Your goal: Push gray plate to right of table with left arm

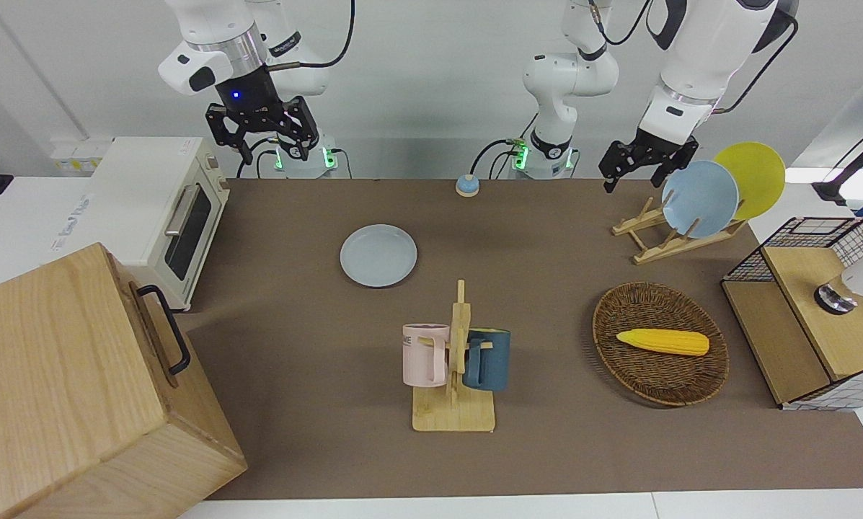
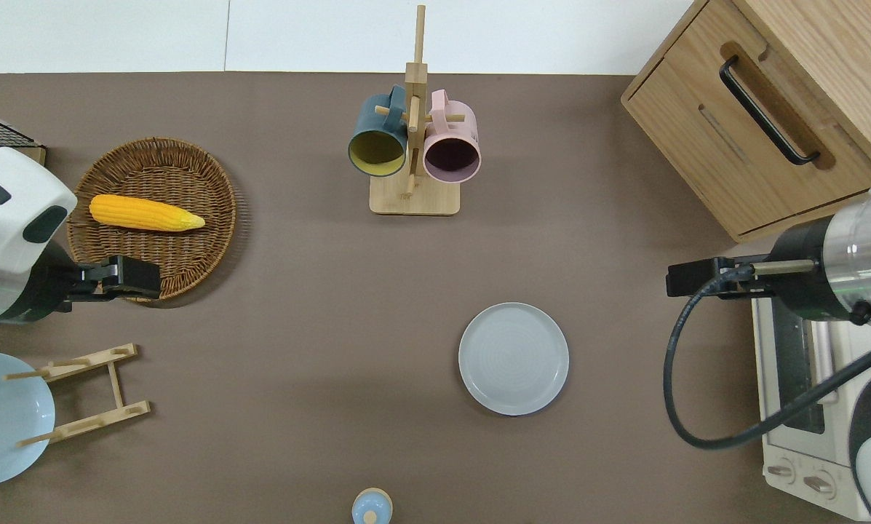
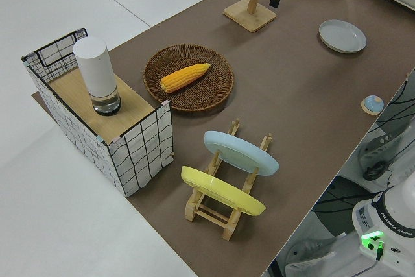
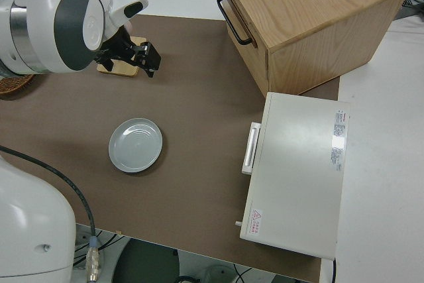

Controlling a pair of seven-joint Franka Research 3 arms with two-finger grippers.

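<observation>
The wooden cabinet (image 1: 78, 389) fills the corner of the table (image 1: 316, 447) nearest the front camera, at the right arm's end, with a white toaster oven (image 1: 164, 216) beside it, nearer the robots. The gray plate (image 2: 514, 359) lies flat on the bare tabletop, toward the edge nearest the robots and somewhat toward the right arm's end; nothing touches it.

The plate is round, shallow and pale gray-blue, with a low raised rim and faint rings inside. It is probably stiff, light ceramic or plastic that should slide easily on the matte cover. A push belongs low on the rim, on the side facing the left arm's end, through its centre so it does not spin away.

The left gripper (image 2: 118, 278) hangs over the edge of the wicker basket (image 2: 151, 175) holding the corn (image 2: 146, 213), well apart from the plate; its fingers are wide apart. The right gripper (image 1: 262, 133) is parked, its fingers spread.
</observation>
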